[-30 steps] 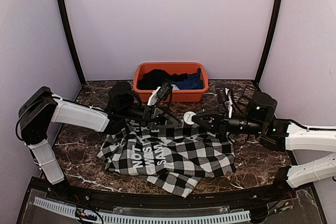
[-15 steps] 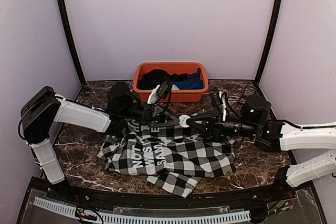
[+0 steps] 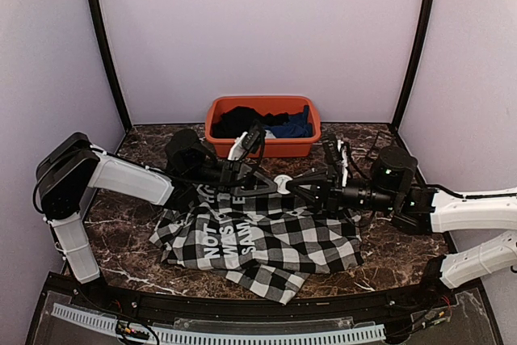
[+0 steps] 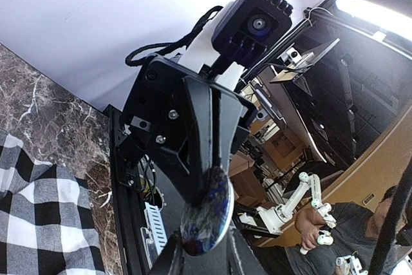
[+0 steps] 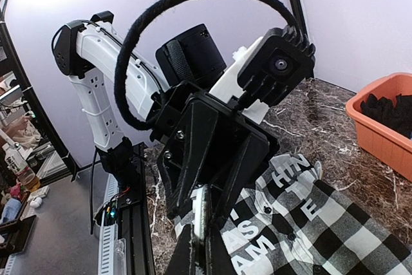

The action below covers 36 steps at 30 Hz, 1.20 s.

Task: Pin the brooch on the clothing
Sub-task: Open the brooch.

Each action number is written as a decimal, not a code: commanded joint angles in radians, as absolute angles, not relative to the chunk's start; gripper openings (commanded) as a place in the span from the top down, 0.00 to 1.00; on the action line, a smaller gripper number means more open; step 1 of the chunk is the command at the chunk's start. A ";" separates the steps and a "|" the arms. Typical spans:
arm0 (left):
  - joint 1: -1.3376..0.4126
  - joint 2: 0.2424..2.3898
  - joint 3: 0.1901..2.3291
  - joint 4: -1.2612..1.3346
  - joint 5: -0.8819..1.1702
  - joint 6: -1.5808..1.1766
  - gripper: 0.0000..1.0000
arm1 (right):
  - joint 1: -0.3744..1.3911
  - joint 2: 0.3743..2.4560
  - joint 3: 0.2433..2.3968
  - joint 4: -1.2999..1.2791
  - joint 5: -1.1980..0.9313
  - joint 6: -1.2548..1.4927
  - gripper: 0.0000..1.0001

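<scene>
The brooch (image 3: 282,181) is a small round disc, white from above, held over the far edge of the buffalo-check shirt (image 3: 266,236) with its white block letters. My right gripper (image 3: 289,187) comes in from the right and is shut on the brooch; in the right wrist view the brooch (image 5: 202,214) stands edge-on between my own fingers. My left gripper (image 3: 274,187) comes in from the left, its jaws apart on either side of the brooch (image 4: 207,214), whose glossy blue-patterned face shows in the left wrist view. The two grippers meet tip to tip.
An orange basket (image 3: 260,149) with black and blue garments stands at the back, behind the grippers. The shirt (image 5: 322,223) lies flat on the dark marble table (image 3: 388,248). Both arms reach low across the table's middle.
My right gripper carried the brooch leftwards, in between the left gripper's jaws. The left arm has hardly moved.
</scene>
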<state>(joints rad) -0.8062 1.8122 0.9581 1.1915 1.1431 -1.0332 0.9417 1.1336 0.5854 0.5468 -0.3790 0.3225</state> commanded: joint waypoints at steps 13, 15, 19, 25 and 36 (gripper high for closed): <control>-0.808 1.830 0.952 1.272 1.161 -1.075 0.87 | 0.995 1.149 0.636 0.541 -0.288 0.235 1.00; -0.808 1.831 0.953 1.271 1.160 -1.075 0.89 | 0.999 1.147 0.638 0.539 -0.282 0.227 1.00; -0.808 1.831 0.953 1.254 1.156 -1.066 0.90 | 1.012 1.147 0.649 0.524 -0.267 0.205 1.00; -0.807 1.835 0.954 1.245 1.148 -1.065 0.90 | 1.032 1.152 0.655 0.516 -0.253 0.182 1.00; -0.798 1.819 0.949 1.141 1.110 -1.004 0.99 | 1.099 1.179 0.676 0.491 -0.208 0.113 1.00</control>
<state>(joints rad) -0.7795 1.8324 0.9581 1.2278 1.1450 -1.0016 1.0412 1.1465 0.6392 0.4850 -0.1650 0.1944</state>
